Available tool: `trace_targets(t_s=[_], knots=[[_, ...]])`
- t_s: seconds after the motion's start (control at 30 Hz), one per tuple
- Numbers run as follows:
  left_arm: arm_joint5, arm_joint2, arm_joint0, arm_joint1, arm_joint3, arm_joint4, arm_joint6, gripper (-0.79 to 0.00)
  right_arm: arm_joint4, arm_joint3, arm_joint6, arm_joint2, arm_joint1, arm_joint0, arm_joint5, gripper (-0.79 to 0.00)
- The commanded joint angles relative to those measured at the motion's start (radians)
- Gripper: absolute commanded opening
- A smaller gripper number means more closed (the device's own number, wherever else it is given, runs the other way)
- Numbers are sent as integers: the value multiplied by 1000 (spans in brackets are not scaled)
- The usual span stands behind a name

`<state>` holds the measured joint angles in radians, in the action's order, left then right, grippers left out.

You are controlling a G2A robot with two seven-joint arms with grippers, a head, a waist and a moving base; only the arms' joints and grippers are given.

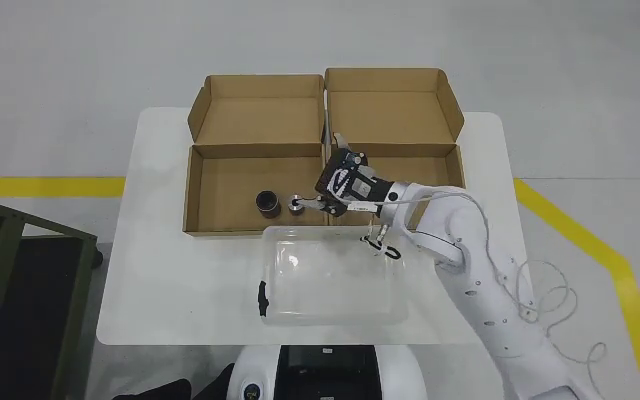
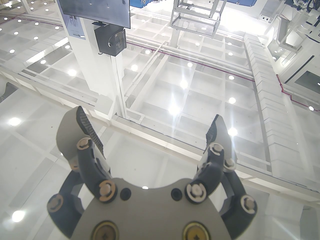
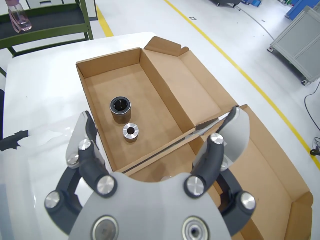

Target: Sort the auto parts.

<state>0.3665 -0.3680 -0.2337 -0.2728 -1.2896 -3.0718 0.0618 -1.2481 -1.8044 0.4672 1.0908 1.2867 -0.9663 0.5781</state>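
Overhead, the left gripper [image 2: 148,114] points at the ceiling, jaws apart and empty. The left box [image 1: 225,195] holds a black bearing [image 1: 267,203] and a silver bush [image 1: 296,208] side by side. The right gripper [image 3: 160,116] hovers just beside them, spread wide and holding nothing. This looks like the end of the picks. The tray [image 1: 330,290] has no part left to pick.

Box [image 3: 155,93] floor lies open beyond cylinder [image 3: 120,109] and bushing [image 3: 130,131].
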Motion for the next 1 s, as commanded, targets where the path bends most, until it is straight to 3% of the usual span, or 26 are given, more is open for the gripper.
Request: trace_targets(t_s=[0.0, 0.53, 0.97], knots=[[0, 0, 0, 0, 0, 0, 0, 0, -20, -34, -27, 31, -8, -50, -2, 0], [0, 0, 0, 0, 0, 0, 0, 0, -82, -367, -43, 419, -76, -551, -33, 0], [0, 0, 0, 0, 0, 0, 0, 0, -66, -452, -162, 738, -92, -842, -78, 0]])
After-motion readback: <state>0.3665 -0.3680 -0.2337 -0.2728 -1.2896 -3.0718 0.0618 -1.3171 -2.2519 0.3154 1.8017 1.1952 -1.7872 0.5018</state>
